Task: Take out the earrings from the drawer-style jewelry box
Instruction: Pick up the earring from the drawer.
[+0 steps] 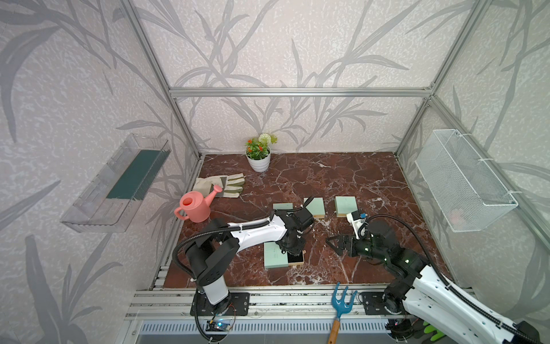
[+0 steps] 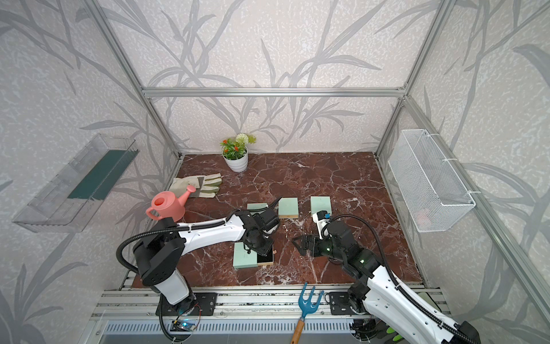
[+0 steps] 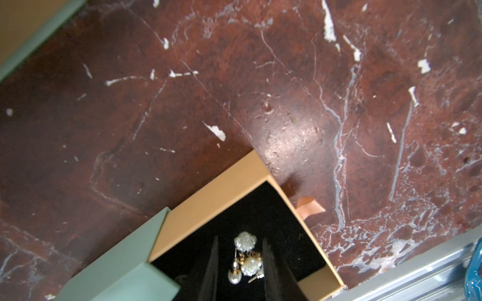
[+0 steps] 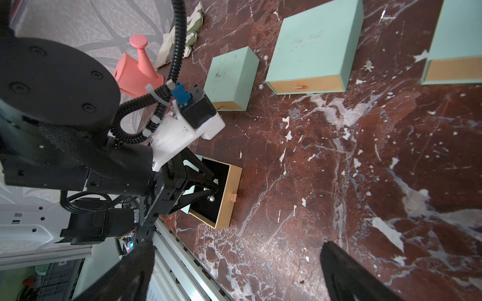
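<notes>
The earrings lie in the open drawer of the nearest mint-green box, on its black lining. In both top views the box sits toward 6 o'clock on the marble surface, and the drawer is pulled out toward 3 o'clock.

The left gripper is down inside the drawer, so the left arm is the nearer one by far. Its jaws stand a little apart and straddle the pearly cluster. The earrings sit straight ahead in the gap rather than off to a side. The cluster's long axis runs along the gap between the two fingers, not across it. The coming move appears to turn on whether closing in catches the whole cluster or only one flower-shaped piece.

Whether the fingers already pinch the earrings cannot be told: one piece looks to be against a finger, and the rest sit loose.

The right gripper hovers at 3 o'clock of the drawer, well apart from it. Its jaws are spread wide and empty.

In the top views the left wrist hides the earrings. The left wrist view cuts off part of the drawer. The gold posts are tangled, so the number of pieces is hard to make out.
</notes>
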### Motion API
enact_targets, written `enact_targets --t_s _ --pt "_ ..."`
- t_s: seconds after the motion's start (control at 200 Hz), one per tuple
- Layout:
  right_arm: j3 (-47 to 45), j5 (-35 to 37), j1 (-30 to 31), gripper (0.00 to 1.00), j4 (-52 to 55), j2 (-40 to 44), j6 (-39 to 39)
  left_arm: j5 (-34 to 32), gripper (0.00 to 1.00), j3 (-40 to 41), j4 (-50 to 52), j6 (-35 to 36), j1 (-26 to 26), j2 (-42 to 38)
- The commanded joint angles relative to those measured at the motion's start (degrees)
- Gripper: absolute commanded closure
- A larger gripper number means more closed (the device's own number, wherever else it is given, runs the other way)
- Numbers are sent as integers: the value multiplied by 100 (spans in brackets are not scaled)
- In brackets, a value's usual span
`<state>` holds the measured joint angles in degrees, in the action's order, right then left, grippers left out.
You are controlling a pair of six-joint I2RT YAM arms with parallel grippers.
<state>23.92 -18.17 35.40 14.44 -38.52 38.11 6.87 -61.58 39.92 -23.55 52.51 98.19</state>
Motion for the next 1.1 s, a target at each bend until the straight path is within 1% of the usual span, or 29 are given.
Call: enact_targets --t_s 0.0,0.13,0.39,0.465,0.67,0.875,1.1 --pt "-80 -99 -51 1 0 73 68 -123 70 -75 -46 -55 44 79" --pt "-141 -168 -82 1 -137 12 122 -182 73 -76 -61 -83 90 97" --pt "-230 -228 -126 1 -262 -50 188 -273 76 -91 -32 -144 150 191" --pt "-247 -230 -135 1 -268 -57 197 -291 79 -105 -37 -172 158 185" --pt "-299 -265 -177 1 -375 -96 241 -342 82 -139 4 -231 207 112" --pt "-336 -323 -213 1 -523 -185 287 -441 83 -65 114 -370 216 -224" --pt "-322 -301 -255 1 -638 -307 276 -426 83 79 211 -542 215 -810"
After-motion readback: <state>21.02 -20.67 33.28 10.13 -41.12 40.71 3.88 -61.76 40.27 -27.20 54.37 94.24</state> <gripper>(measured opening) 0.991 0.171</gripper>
